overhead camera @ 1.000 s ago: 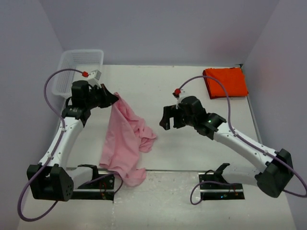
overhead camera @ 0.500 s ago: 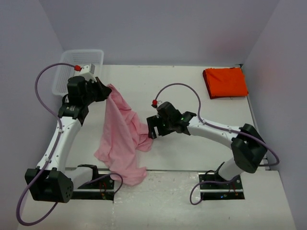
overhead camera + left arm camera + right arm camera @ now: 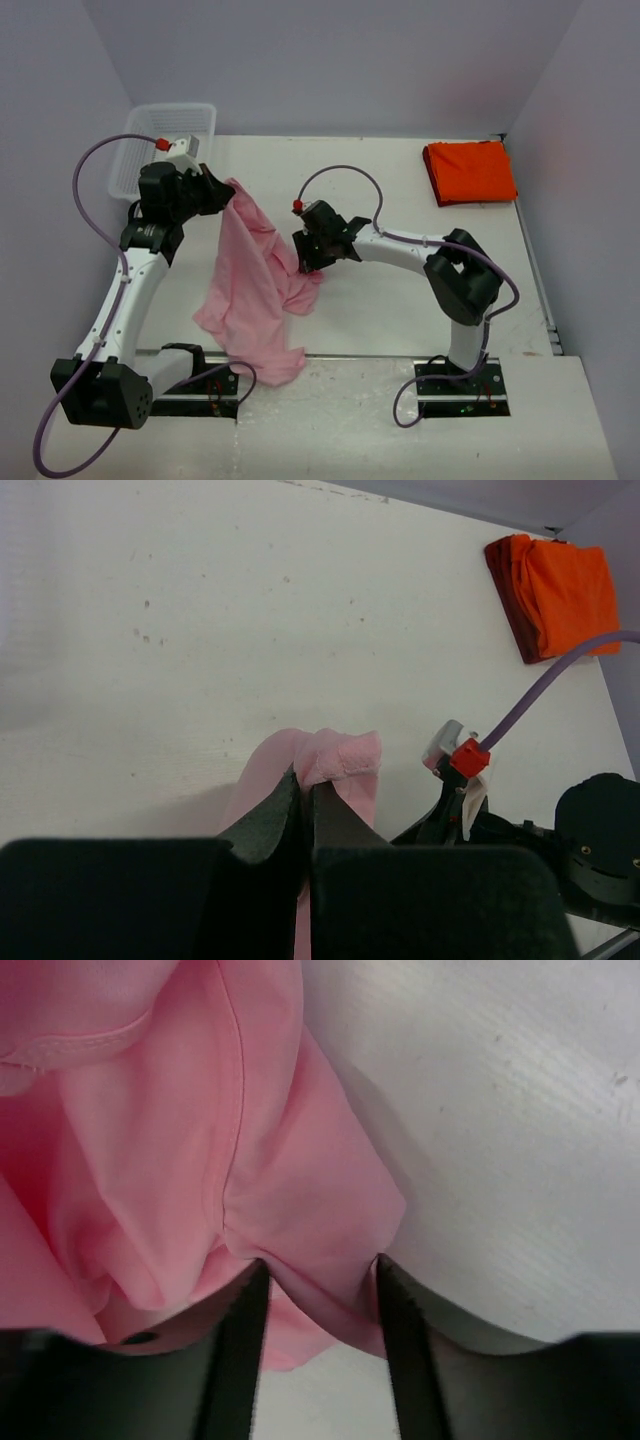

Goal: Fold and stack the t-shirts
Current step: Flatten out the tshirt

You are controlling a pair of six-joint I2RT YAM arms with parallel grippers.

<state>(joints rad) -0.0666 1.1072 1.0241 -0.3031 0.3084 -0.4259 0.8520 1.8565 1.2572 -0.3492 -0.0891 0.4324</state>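
The white table (image 3: 400, 180) sits between pale violet walls, with a white mesh basket (image 3: 150, 135) in its far left corner. Over the last second my right gripper (image 3: 308, 255) has swept left from the open middle of the table to the right edge of the pink t-shirt (image 3: 255, 290). Its jaws have narrowed from a wide spread. In the wrist view they still stand apart (image 3: 318, 1270), astride a bunched fold of pink cloth. I judge they have not yet bitten on it.

My left gripper (image 3: 222, 192) is pressed together on a hem of the same shirt (image 3: 340, 760). It holds that corner up near the basket, slightly further back than a second ago. The rest of the shirt trails down, crumpled, toward the near edge of the table.

The orange-red t-shirt (image 3: 470, 172) has not moved and lies folded in the far right corner.

I think a second hold is nearly made. With both corners held I could spread the pink shirt flat for folding, and stacking would come after that.
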